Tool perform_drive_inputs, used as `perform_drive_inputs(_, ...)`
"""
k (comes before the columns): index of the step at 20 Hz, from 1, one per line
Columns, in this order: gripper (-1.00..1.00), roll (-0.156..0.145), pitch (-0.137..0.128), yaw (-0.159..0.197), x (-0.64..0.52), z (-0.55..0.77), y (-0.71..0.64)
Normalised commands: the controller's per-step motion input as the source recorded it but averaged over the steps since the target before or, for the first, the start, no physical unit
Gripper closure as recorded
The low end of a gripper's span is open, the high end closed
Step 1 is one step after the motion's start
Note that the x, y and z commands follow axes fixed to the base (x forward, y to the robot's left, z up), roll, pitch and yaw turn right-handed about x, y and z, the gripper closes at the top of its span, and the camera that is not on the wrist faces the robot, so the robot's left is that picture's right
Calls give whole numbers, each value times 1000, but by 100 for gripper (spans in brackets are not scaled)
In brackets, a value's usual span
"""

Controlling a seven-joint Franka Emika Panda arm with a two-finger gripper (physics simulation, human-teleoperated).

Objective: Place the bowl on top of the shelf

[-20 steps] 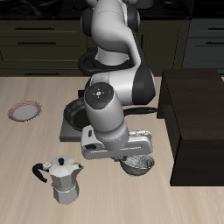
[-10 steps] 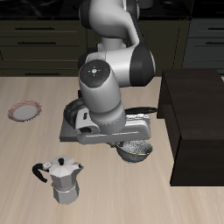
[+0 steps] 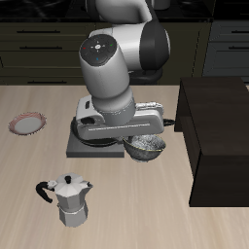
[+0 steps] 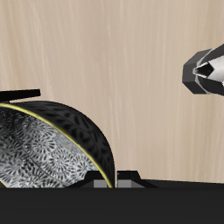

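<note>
you had the gripper (image 3: 146,139) clamped on the bowl (image 3: 148,148) at its rim, and over the last second you raised it off the table (image 3: 39,165). the bowl hung just under the gripper, beside the shelf (image 3: 216,136) but below its top, so more lift looked needed.

The bowl (image 4: 48,144) is seen close up, its speckled grey-white inside and dark outer wall divided by a thin yellowish rim line. Pale wooden table (image 4: 122,52) is shown beyond it. A silver moka pot (image 4: 208,72) is partly visible at the frame's edge.
</note>
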Motion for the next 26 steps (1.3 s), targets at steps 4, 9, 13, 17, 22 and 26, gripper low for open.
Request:
perform_drive_inputs(4,100,-12,-53,2,-298,404,-56)
perform_drive_inputs(9,100,-43,-54,59,-427,387,-25)
perform_drive_inputs(13,100,-6,-115,69,-455,486,24)
perform_drive_inputs(17,100,-6,-50,27,-307,244,52)
perform_drive_inputs(22,100,15,-14,9,-269,111,101)
perform_drive_inputs(26,100,20,-20,18,-226,88,141)
